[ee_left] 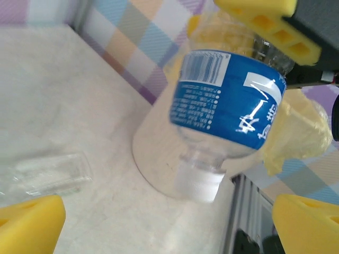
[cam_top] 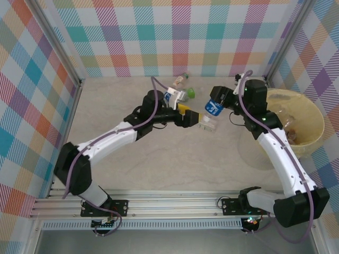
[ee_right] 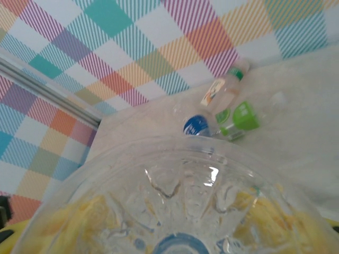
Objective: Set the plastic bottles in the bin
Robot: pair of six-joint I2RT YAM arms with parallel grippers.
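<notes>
The blue-labelled bottle [cam_top: 214, 107] is clamped near its base by the right tool [cam_top: 219, 101], cap down, well short of the bin [cam_top: 317, 117]. The left tool [cam_top: 186, 115] is spread apart just beside it, so the bottle could be knocked loose in the swing.

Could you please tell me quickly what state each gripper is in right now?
Left gripper: open, holding nothing.
Right gripper: closed on the blue-labelled bottle.

Blue-label bottle [ee_left: 228, 100] — txt illegible
</notes>
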